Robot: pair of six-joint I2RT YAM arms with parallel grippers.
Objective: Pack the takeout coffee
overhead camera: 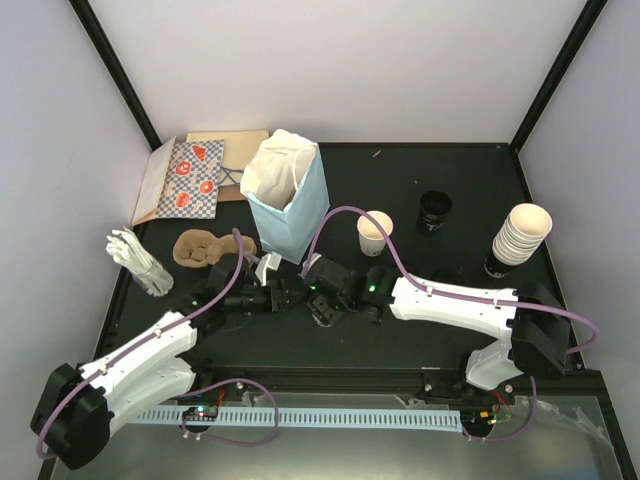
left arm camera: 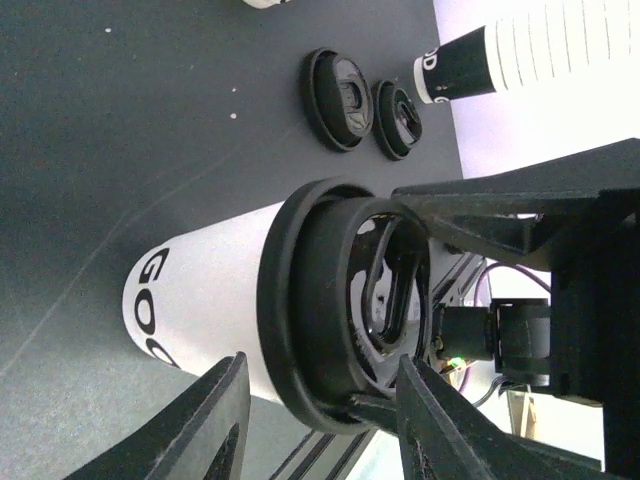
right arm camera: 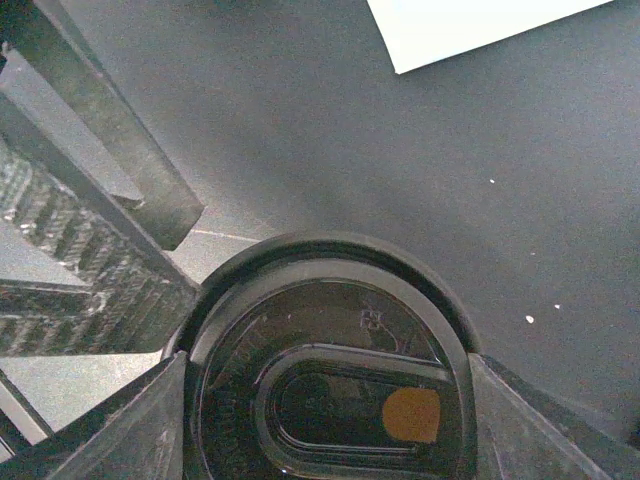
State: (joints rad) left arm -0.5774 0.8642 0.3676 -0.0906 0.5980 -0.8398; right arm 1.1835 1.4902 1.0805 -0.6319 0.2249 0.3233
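From overhead, my left gripper (overhead camera: pixel 288 293) and right gripper (overhead camera: pixel 322 297) meet nose to nose mid-table and hide the cup between them. The blue bag (overhead camera: pixel 300 200) stands just beyond them, mouth up, so I judge packing means lifting the cup and carrying it away from me. I count one blue bag, one unlidded white cup (overhead camera: pixel 374 233) and one stack of cups (overhead camera: pixel 522 232). On the left wrist camera the cup (left arm camera: pixel 200 300) stands upright, my left fingers (left arm camera: pixel 215 425) part open near the top, under its lid (left arm camera: pixel 340 300). Two loose lids (left arm camera: pixel 338 98) lie beyond. On the right wrist camera I look straight down on that lid, with my right fingers (right arm camera: pixel 120 430) clamped on its rim.
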